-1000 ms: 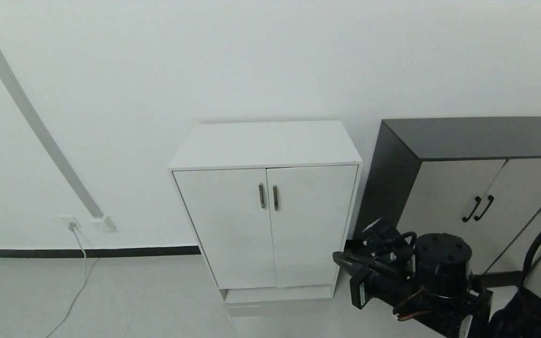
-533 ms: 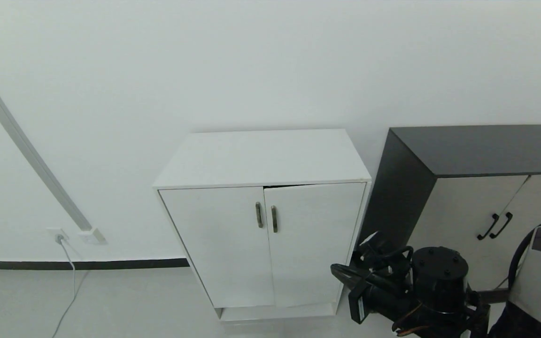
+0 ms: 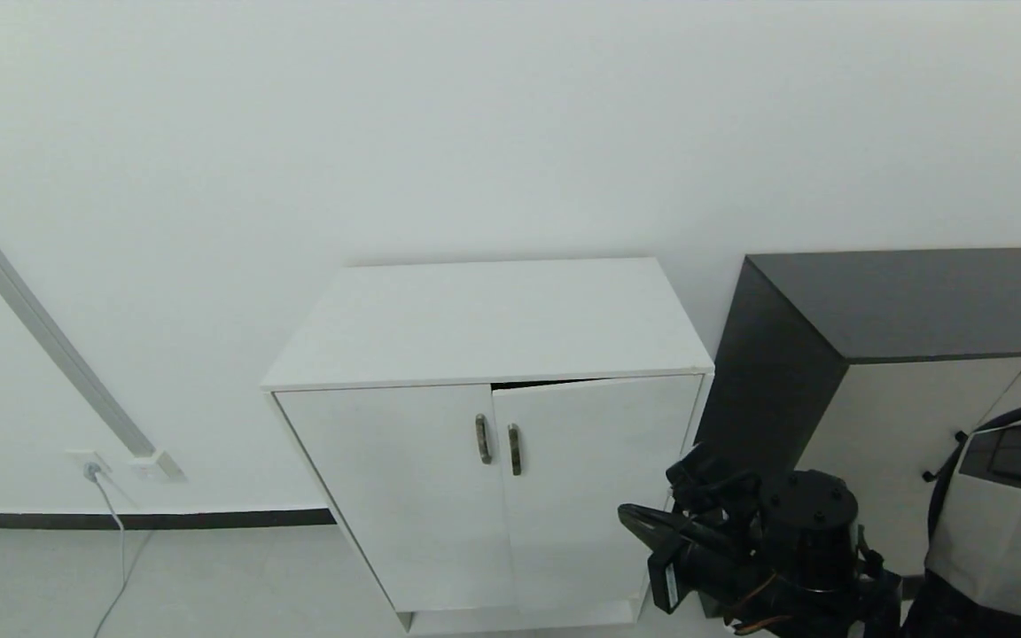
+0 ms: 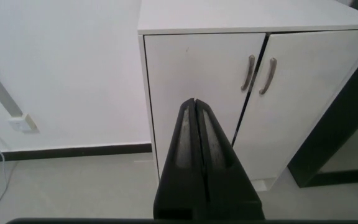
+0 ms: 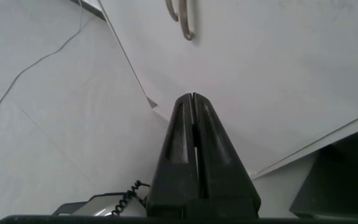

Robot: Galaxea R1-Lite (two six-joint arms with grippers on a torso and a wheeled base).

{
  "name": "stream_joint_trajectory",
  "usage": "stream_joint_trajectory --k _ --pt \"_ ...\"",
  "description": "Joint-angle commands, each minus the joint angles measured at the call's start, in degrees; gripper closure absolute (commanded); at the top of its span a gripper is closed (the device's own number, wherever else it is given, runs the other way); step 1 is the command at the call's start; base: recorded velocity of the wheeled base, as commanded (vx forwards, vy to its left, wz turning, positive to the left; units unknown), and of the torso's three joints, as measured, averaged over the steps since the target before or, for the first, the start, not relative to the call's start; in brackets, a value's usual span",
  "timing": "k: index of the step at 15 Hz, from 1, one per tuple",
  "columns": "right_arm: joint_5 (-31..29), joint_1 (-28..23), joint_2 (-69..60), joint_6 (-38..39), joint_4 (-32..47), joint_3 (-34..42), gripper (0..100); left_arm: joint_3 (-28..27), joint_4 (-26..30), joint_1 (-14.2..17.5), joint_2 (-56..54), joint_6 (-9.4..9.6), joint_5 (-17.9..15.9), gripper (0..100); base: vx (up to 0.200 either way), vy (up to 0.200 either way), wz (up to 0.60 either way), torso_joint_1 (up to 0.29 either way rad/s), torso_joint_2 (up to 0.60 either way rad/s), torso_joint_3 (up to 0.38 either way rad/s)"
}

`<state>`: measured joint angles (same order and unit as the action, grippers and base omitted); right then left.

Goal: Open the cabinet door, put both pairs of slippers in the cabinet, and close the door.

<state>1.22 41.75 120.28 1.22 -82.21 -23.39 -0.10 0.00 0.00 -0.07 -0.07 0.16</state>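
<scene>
The white cabinet stands against the wall with two doors and a pair of metal handles at the middle seam. Its left door sits flush. The right door shows a thin dark gap under the top board. My right gripper is low at the right door's outer edge, and in the right wrist view it is shut and empty, facing the door below the handles. My left gripper is shut and empty, in front of the left door.
A dark cabinet with pale doors stands close on the white one's right. On the left are a wall socket with a grey cable and a slanted conduit. Bare floor lies left of the cabinet.
The whole head picture has shifted: the camera moved closer, so the cabinet looks larger and lower. A dark gap above the right door shows now. The right arm has moved and is slightly lower.
</scene>
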Motion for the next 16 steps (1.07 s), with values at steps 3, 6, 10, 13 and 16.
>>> stream_joint_trajectory --k 3,6,10,13,16 --pt "-1.57 -0.09 6.63 0.19 0.56 -6.93 100 0.01 0.0 0.0 0.07 -0.01 0.02 100 0.0 0.0 0.0 0.0 0.0 0.0" --pt "-2.98 -0.53 11.11 0.19 3.02 -14.75 100 0.01 0.0 0.0 0.07 -0.01 0.02 100 0.0 0.0 0.0 0.0 0.0 0.0" --pt "-3.15 -3.34 12.52 0.19 9.7 -23.54 100 0.01 0.0 0.09 0.07 -0.01 0.02 100 0.0 0.0 0.0 0.0 0.0 0.0" --pt "-4.21 -5.63 13.4 0.19 15.42 -31.1 100 0.01 0.0 0.0 0.07 -0.01 0.02 100 0.0 0.0 0.0 0.0 0.0 0.0" --pt "-4.3 -7.56 15.15 0.19 19.72 -37.34 100 0.01 0.0 0.0 0.07 -0.01 0.02 100 0.0 0.0 0.0 0.0 0.0 0.0"
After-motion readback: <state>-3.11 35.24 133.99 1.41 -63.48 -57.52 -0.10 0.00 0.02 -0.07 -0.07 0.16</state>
